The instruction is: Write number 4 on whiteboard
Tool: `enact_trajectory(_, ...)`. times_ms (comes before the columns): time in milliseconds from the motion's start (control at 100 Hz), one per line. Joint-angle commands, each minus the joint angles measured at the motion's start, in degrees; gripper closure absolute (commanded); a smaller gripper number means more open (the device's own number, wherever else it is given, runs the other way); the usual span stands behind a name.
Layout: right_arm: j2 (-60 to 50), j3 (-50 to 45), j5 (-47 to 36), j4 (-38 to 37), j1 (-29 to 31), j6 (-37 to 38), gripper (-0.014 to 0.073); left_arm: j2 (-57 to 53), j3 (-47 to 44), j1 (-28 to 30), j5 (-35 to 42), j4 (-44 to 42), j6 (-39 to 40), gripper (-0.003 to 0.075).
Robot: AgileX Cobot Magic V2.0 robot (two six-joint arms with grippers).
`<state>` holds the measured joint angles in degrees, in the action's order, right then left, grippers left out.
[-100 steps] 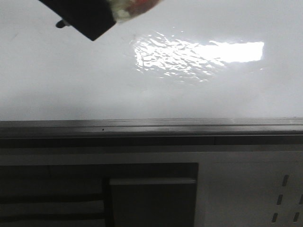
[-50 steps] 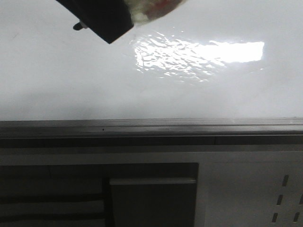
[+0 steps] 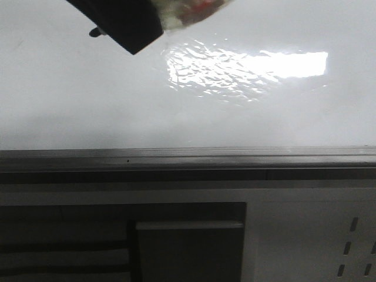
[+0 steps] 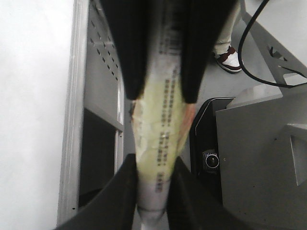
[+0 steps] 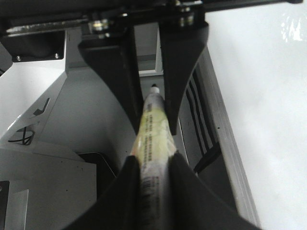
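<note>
The whiteboard (image 3: 188, 111) is lying bare near the glare, so both grippers (each clamping the same marker (image 4: 160, 143)) should be pressing lightly.

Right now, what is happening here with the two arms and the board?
Both arms hold one marker wrapped in yellowish tape. The left gripper and the right gripper are each shut on it, facing each other, up in the air. The part of the board that shows bears no stroke, so as far as can be seen nothing is written yet.
</note>
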<state>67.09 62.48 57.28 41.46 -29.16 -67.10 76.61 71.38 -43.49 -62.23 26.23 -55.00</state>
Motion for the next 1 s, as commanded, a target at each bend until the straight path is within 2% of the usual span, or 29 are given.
enact_trajectory(0,-0.89,1.92,-0.93,2.37,0.04,-0.43,0.065,-1.28,1.73,-0.2,2.86,0.61,0.66,0.0489)
enact_trajectory(90,-1.15,1.92,-0.93,1.88,0.04,-0.43,0.0647,-1.77,1.73,1.12,5.2,0.49,2.39,0.0408)
enact_trajectory(230,-3.43,1.92,-1.96,-1.88,0.04,3.15,0.0645,-5.23,1.73,4.35,6.97,0.59,6.72,0.0407)
enact_trajectory(340,-7.22,1.92,-3.21,-9.73,0.04,11.62,0.0643,-9.82,0.7,7.31,7.29,0.59,10.18,0.0407)
enact_trajectory(460,-12.04,1.22,-3.83,-18.27,0.04,24.43,0.0642,-16.31,-2.94,12.04,7.52,0.59,15.15,0.0407)
enact_trajectory(590,-17.18,-3.89,-11.39,-25.29,0.04,35.8,0.064,-24.62,-10.38,17.15,9.54,0.72,18.65,0.0407)
enact_trajectory(700,-20.09,-10.59,-17.11,-25.42,0.04,39.01,0.064,-31.61,-19.22,20.71,17.15,3.61,20.57,0.0407)
enact_trajectory(830,-19.45,-12.61,-14.52,-25.42,0.04,39.01,0.064,-36.48,-26.98,22.21,25.0,8.92,20.57,0.0407)
enact_trajectory(990,-18.51,-12.19,-16.0,-18.91,0.04,39.01,0.064,-36.77,-29.48,22.21,25.92,9.15,20.57,0.0407)
